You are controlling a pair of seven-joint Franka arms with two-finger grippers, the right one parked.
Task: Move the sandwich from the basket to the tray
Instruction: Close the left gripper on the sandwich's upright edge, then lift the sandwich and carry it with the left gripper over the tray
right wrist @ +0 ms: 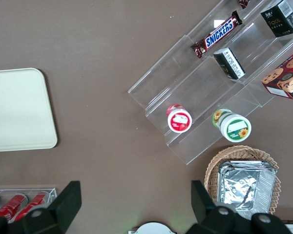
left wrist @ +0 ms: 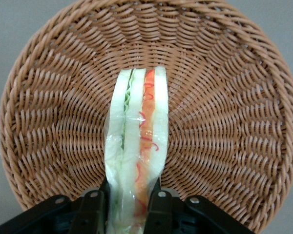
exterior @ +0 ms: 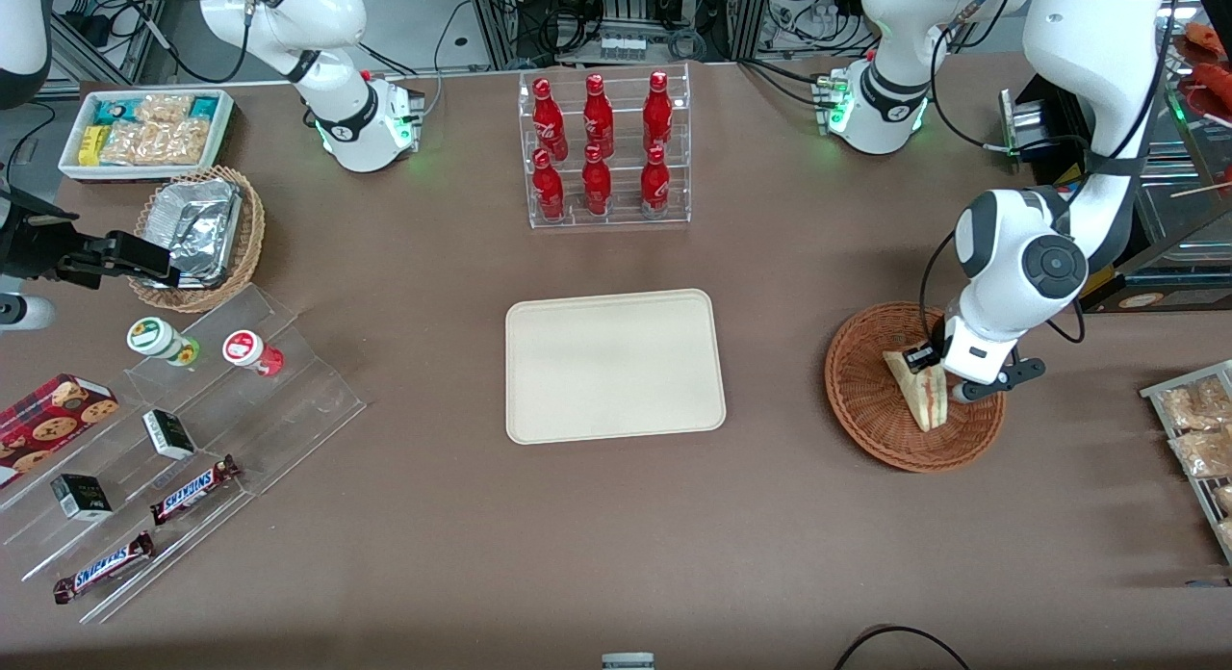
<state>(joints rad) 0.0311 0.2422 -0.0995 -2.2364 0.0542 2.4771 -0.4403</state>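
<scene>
Front view, scanning across from the parked arm's end of the table: white bin of snack packets (exterior: 146,131), tan wicker basket with a foil container (exterior: 197,235), clear stepped stand (exterior: 192,429) with two small cups, small boxes and Snickers bars. None of it is part of this job.

Mid-table: rack of red bottles (exterior: 604,150); nearer the camera than that sits the tray (exterior: 614,364), cream, flat and bare. Nothing on it, so the delivery half is not done.

Toward the working arm's end: the basket (exterior: 866,400), reddish-brown wicker, well apart from the tray with bare table between. The sandwich (exterior: 919,386) is inside the basket, and the gripper (exterior: 932,360) is down on it at the wedge's end farther from the camera.

Left wrist view confirms the grasp: black fingers (left wrist: 94,212) sit on both bread faces of the sandwich (left wrist: 136,161), pressed against the wrap with no visible gap, filling stripes showing between them. So it is clamped on the wedge. The basket's weave (left wrist: 224,97) shows all around; I cannot tell whether the wedge has cleared the basket floor or rests on it.

Status, my read: approach and grasp done. Lift clear of the rim, carry across to the tray, set down and release all remain. Roughly a third through. Risk: slick wrap, soft bread, grip at one end, so the free end may sag or slip.
</scene>
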